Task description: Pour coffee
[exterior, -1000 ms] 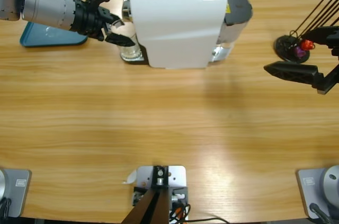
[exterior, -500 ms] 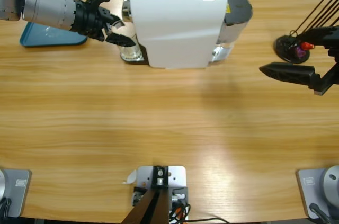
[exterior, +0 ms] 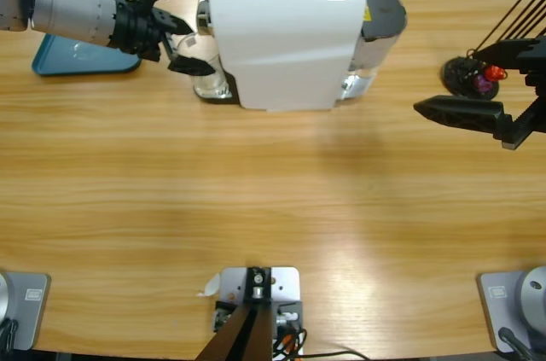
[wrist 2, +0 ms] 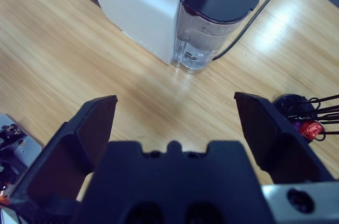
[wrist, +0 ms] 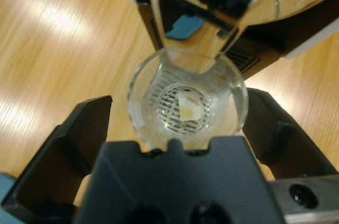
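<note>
The white coffee machine (exterior: 286, 37) stands at the table's far middle. Under its spout (wrist: 190, 57), a clear glass (wrist: 188, 105) rests on the drip grille. At the glass's bottom lies a small pale patch. My left gripper (exterior: 203, 49) reaches in from the upper left and is open, one jaw on either side of the glass (exterior: 212, 84), with a gap on the left side. At the right edge my right gripper (exterior: 448, 84) hangs open with nothing in it, looking across bare wood toward the machine (wrist 2: 137, 1).
A blue tray (exterior: 77, 61) lies at the far left behind the left arm. A black wire capsule holder (exterior: 474, 78) with purple and red capsules stands at the far right, close to the right gripper. The machine's water tank (wrist 2: 217, 28) and cable face right.
The right gripper has drifted a little to the left. The left arm has shifted slightly up and left, its jaws still around the glass.
</note>
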`<state>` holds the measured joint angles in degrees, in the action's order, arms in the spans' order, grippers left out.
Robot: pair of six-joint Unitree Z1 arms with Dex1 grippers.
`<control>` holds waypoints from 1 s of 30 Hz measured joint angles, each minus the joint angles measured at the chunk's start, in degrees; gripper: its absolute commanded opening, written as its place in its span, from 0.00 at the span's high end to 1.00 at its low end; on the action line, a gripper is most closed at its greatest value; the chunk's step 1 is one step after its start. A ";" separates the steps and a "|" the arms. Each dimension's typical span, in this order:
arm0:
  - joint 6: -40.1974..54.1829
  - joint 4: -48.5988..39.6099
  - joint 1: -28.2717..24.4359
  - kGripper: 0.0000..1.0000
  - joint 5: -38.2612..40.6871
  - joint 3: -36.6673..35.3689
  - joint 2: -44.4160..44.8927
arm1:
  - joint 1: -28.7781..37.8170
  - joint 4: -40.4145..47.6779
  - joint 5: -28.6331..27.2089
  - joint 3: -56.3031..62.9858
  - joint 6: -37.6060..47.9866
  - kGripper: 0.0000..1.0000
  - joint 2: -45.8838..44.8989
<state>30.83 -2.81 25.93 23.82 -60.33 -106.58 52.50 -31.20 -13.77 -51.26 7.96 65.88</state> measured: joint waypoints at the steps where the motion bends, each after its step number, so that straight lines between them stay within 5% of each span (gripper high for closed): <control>1: -0.09 0.00 -0.39 0.00 0.00 0.22 0.66 | 0.00 0.18 0.00 0.00 0.00 0.05 0.00; 3: -0.92 -0.01 -1.08 0.00 -0.04 1.09 3.34 | 0.00 0.76 0.00 0.00 0.00 0.24 0.00; 6: -2.73 -0.63 -1.04 0.00 -0.74 3.25 9.38 | -0.26 1.16 0.47 -0.16 0.00 0.33 0.00; 7: -3.37 -1.66 -0.80 0.00 -1.48 3.82 11.43 | -0.62 0.98 1.01 -0.76 0.00 0.49 0.00; 8: -4.17 -2.63 -0.45 0.00 -2.17 4.26 13.17 | -1.30 0.24 2.00 -2.06 0.00 0.55 0.00; 11: -7.09 -4.77 0.65 0.00 -3.65 6.13 17.70 | -4.57 -3.31 4.98 -7.18 0.00 1.00 0.00; 20: -15.00 -9.51 1.61 0.00 -6.45 11.93 28.89 | -12.82 -9.19 8.57 -22.56 -2.90 1.00 4.72; 30: -37.86 -13.28 3.61 0.00 -12.52 14.62 32.63 | -20.78 -32.65 22.04 -56.83 -6.33 1.00 25.32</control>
<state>-7.03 -16.09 29.55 11.31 -45.71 -73.95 31.72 -63.86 8.27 -108.09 1.63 91.20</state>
